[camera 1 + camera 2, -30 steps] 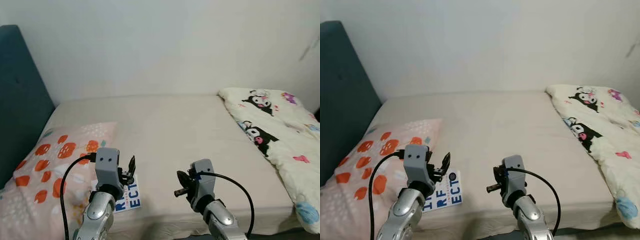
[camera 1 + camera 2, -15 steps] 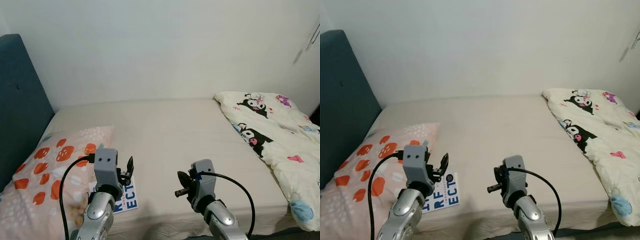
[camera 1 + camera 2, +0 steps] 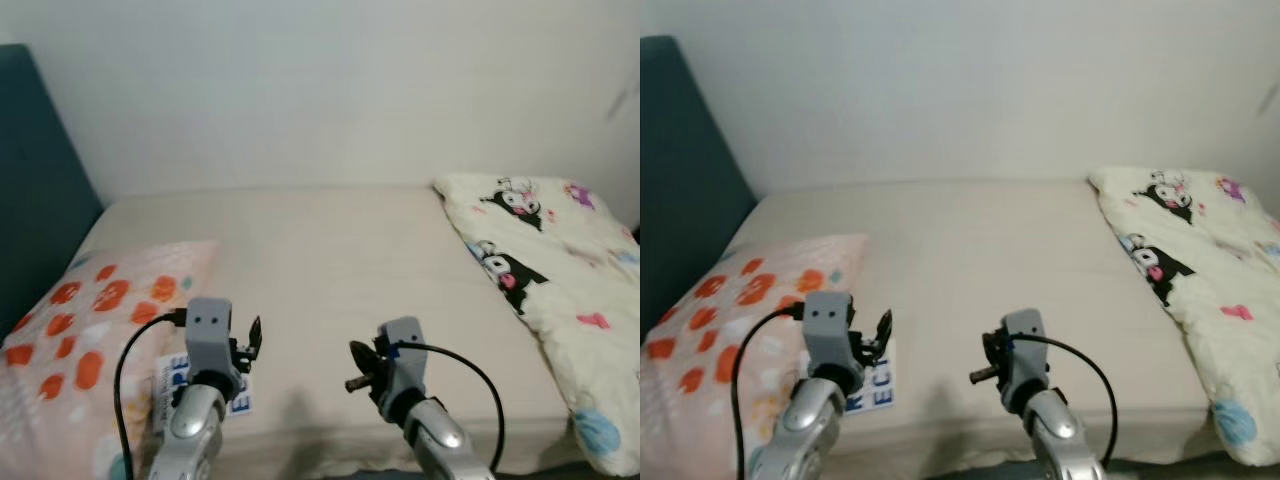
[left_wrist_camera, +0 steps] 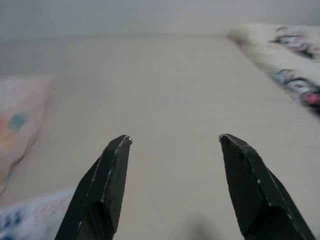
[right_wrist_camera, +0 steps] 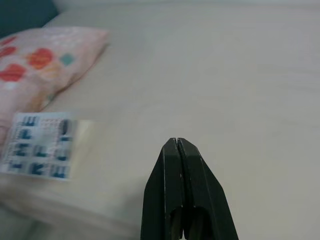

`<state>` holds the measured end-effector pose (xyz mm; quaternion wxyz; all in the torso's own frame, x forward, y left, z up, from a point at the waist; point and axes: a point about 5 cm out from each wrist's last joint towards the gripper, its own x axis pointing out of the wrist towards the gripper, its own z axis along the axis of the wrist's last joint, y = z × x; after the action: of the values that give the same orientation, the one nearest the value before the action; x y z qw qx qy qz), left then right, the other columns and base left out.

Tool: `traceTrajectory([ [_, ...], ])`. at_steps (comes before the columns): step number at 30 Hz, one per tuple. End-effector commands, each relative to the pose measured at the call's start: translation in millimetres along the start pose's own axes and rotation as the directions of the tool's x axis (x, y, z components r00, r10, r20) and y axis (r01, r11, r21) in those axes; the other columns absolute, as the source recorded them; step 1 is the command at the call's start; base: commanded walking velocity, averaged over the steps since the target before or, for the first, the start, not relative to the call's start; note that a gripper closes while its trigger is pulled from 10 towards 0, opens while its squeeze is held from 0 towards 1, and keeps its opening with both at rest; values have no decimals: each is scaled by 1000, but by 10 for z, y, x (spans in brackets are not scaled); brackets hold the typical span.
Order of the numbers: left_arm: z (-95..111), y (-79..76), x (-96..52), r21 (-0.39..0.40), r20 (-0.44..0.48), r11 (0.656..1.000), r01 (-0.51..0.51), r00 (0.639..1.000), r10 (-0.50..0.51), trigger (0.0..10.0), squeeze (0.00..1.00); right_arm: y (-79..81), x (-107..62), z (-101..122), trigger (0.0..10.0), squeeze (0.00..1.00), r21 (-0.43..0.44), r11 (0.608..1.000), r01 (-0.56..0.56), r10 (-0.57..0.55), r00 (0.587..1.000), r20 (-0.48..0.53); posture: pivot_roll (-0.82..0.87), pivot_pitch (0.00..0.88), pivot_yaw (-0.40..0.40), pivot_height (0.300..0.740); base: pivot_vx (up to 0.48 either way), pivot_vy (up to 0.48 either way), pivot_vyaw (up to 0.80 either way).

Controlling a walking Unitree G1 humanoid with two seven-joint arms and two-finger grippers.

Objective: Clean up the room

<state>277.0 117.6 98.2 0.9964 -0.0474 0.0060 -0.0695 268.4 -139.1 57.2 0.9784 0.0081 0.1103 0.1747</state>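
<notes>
While both our arms are raised over the near edge of the bed (image 3: pixel 330 260), we note its beige sheet bare across the middle. Our left gripper (image 4: pixel 172 145) hangs above that sheet with its two black fingers spread wide, nothing between them. Our right gripper (image 5: pixel 177 150) is also above the sheet, its fingers pressed together, holding nothing. A white booklet with blue letters (image 5: pixel 42 145) lies flat on the bed at its near edge, just beside the pink pillow with orange spots (image 3: pixel 85 320), which sits at the bed's head end against the dark teal headboard (image 3: pixel 680 190). A cream quilt with cartoon prints (image 3: pixel 540 270) is bunched at the opposite end of the bed, well apart from the booklet. Views are slightly blurred.
</notes>
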Motion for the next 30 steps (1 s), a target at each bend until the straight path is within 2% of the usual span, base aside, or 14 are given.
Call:
traceTrajectory([
  [1, -81, 76, -31, -26, -64, 999, -23, 998, 21, 10000, 0, 90, 23, -12, 10000, 0, 31, 999, -20, 20, 1000, 2, -13, 94, -29, 740, 0, 0, 0],
  [12, -98, 92, -28, -12, -81, 1000, -20, 997, 19, 10000, 0, 91, 27, -4, 10000, 0, 35, 999, -20, 20, 1000, 7, -14, 95, -27, 740, 0, 480, 0],
  [22, -110, 83, -37, 32, -81, 999, -11, 997, 14, 10000, 0, 87, 23, -7, 10000, 0, 35, 999, -18, 17, 1000, 5, -12, 96, -26, 740, 0, 0, 0],
  [28, -59, 70, -46, 40, -40, 999, 2, 999, -1, 10000, 0, 97, 30, 5, 10000, 0, 38, 999, -18, 17, 1000, 15, -11, 92, -24, 740, 0, 0, 0],
  [30, -83, 64, -51, 48, -69, 999, 20, 998, -16, 10000, 0, 97, 33, 2, 10000, 0, 42, 999, -11, 11, 1000, 14, -8, 89, -22, 740, 0, 0, 0],
])
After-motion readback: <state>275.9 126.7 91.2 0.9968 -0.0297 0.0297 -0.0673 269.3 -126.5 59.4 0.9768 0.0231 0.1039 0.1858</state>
